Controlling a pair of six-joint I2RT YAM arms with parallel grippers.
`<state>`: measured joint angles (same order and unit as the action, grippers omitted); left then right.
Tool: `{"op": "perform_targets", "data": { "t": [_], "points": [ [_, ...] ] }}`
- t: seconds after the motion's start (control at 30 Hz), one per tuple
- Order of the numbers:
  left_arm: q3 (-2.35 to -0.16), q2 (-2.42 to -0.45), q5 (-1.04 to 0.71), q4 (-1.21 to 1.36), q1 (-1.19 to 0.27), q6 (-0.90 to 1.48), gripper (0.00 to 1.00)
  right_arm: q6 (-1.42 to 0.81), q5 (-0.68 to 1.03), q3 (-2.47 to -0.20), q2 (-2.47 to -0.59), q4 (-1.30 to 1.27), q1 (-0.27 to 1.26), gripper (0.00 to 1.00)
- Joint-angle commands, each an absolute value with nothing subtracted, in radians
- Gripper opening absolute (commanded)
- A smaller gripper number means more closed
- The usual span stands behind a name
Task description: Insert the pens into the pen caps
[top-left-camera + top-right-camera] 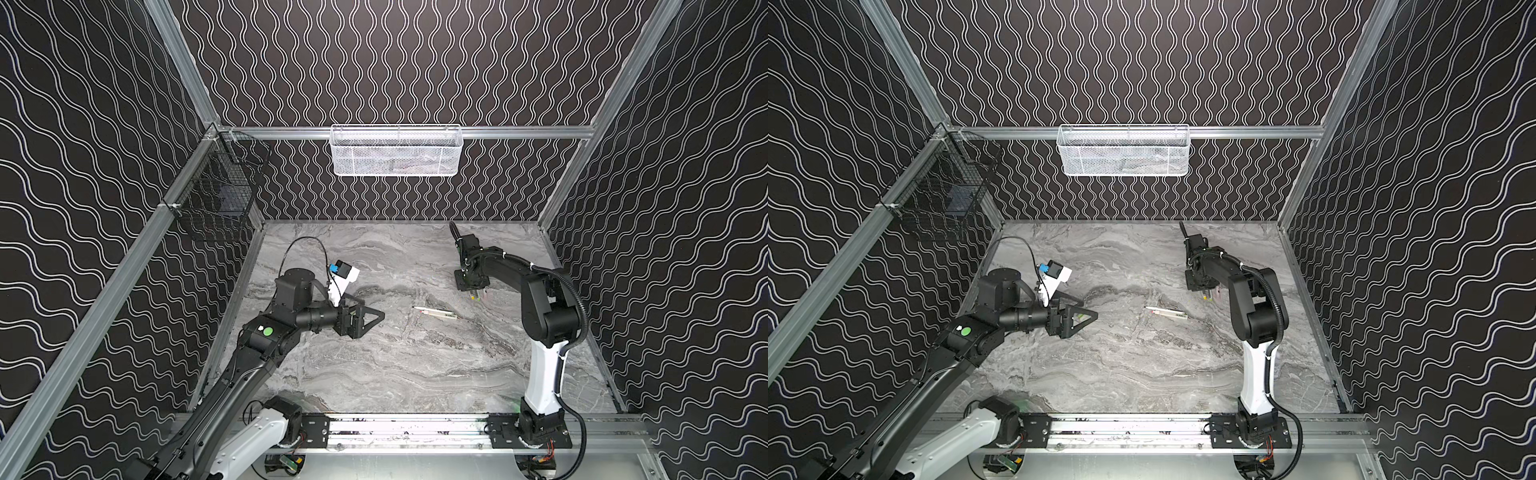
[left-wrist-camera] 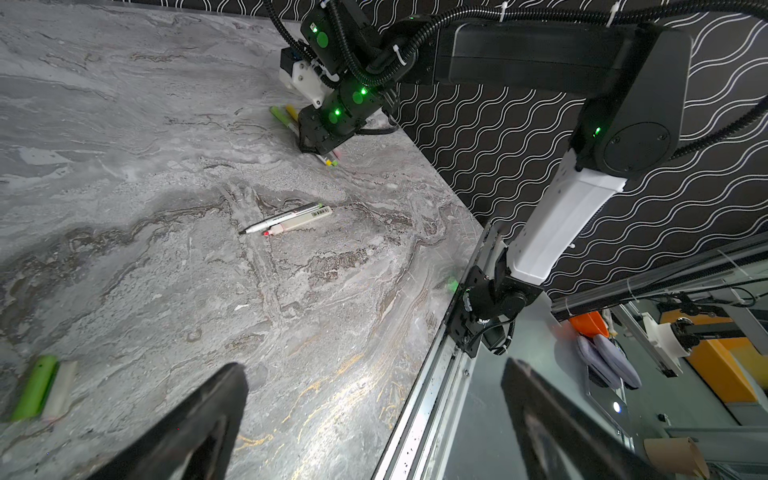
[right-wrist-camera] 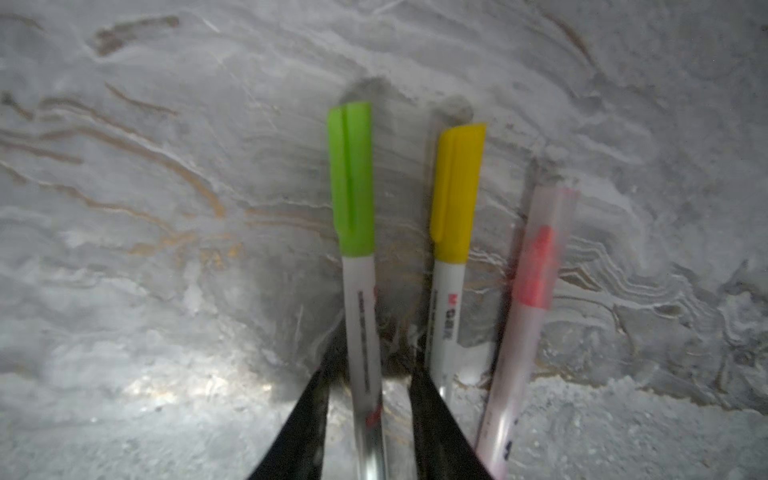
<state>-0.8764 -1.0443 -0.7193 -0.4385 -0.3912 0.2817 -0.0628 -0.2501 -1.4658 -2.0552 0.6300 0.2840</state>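
Note:
Three capped pens lie side by side under my right gripper (image 3: 370,370): a green-capped pen (image 3: 357,291), a yellow-capped pen (image 3: 451,291) and a pink one under a pale cap (image 3: 536,266). The right jaws stand open on either side of the green-capped pen's white barrel, with a gap on each side. Two uncapped pens (image 1: 436,312) (image 1: 1166,312) (image 2: 286,218) lie together mid-table. A loose lime green pen cap (image 2: 35,386) and a pale pen cap (image 2: 62,388) lie side by side near my left gripper (image 2: 374,365) (image 1: 368,309), which is wide open and empty.
A white mesh basket (image 1: 397,149) hangs on the back wall and a black wire basket (image 1: 220,187) on the left rail. The metal rail (image 1: 407,428) carrying both arm bases runs along the marble table's front edge. Patterned walls close in the other three sides.

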Motion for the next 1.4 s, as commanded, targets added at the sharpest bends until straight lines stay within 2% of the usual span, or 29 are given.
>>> {"op": "perform_targets", "data": {
  "t": [0.0,0.17,0.23,0.27,0.33,0.47,0.63,0.87,1.0,1.37],
  "points": [
    [-0.875,-1.046,-0.723,-0.399,-0.385,0.276,0.99,-0.041,-0.26,-1.451,-1.99,0.651,0.298,0.5],
    [-0.877,-1.038,-0.651,-0.422,-0.372,0.282,0.99,0.021,-0.08,-1.355,-1.84,0.56,0.31,0.7],
    [-0.88,-1.035,-0.588,-0.449,-0.357,0.283,0.99,0.058,0.021,-1.3,-1.773,0.505,0.33,0.9],
    [-0.882,-1.034,-0.557,-0.465,-0.351,0.286,0.99,0.077,0.065,-1.273,-1.75,0.482,0.347,0.96],
    [-0.886,-1.033,-0.431,-0.509,-0.33,0.297,0.98,0.108,0.153,-1.225,-1.702,0.431,0.396,0.99],
    [-0.911,-1.059,-0.19,-0.628,-0.299,0.301,0.99,0.123,0.206,-1.167,-1.679,0.333,0.542,1.0],
    [-0.917,-1.051,-0.052,-0.723,-0.249,0.309,0.99,0.047,0.334,-1.17,-1.758,0.207,0.684,0.98],
    [-0.935,-1.002,0.0,-0.785,-0.233,0.274,0.99,-0.029,0.4,-1.284,-1.959,0.1,0.811,0.97],
    [-0.94,-0.975,0.03,-0.797,-0.23,0.262,0.99,-0.062,0.436,-1.333,-2.034,0.052,0.823,0.97],
    [-0.907,-0.941,-0.038,-0.745,-0.195,0.25,0.99,-0.072,0.488,-1.464,-2.186,0.058,0.829,0.96]
  ]
}}
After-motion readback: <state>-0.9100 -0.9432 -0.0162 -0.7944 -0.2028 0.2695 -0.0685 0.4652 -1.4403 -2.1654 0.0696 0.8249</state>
